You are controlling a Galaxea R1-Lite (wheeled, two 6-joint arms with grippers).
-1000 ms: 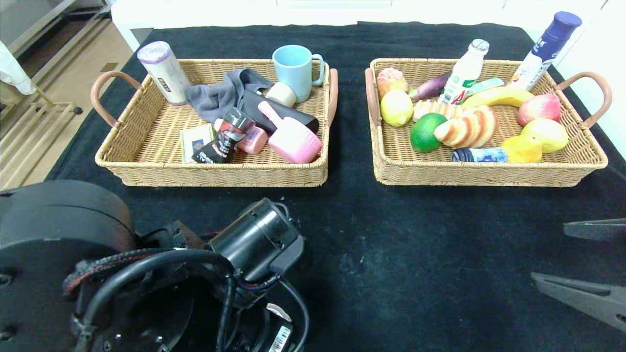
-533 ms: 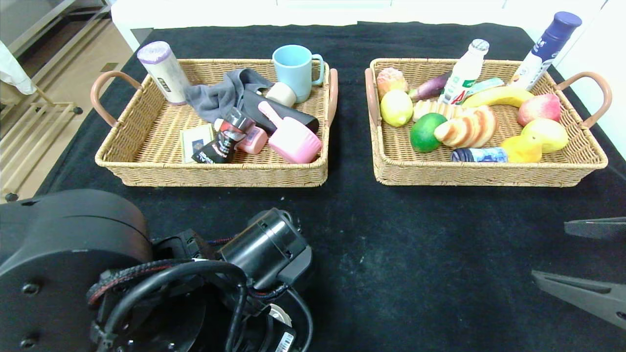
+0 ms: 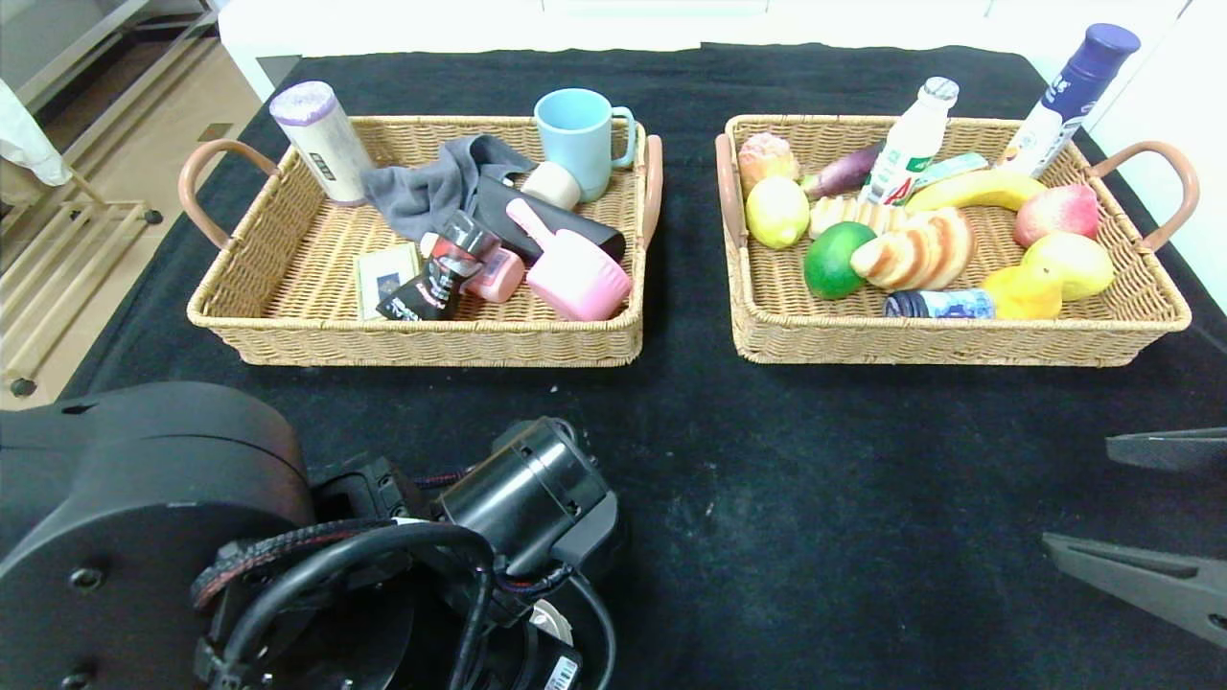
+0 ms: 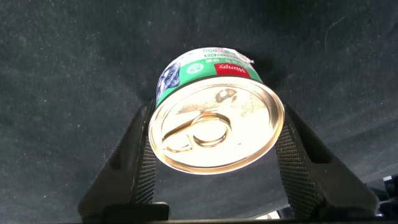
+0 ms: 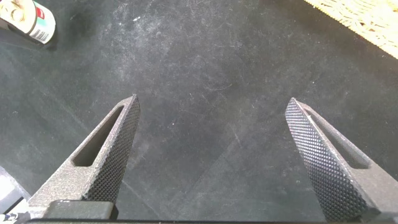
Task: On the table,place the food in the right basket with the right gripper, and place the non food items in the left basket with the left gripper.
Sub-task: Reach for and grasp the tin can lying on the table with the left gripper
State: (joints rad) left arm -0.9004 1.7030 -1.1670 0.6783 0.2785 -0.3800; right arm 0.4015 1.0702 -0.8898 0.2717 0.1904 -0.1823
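left gripper straddles a tin can — fingers touching it

Left arm shifted lower and rightward; its tool closing around tin can.

- Can: short round tin, gold pull-tab lid facing up, green-and-white label with a red patch; it stands upright on the black cloth between the left gripper's two fingers, which sit close against its sides.
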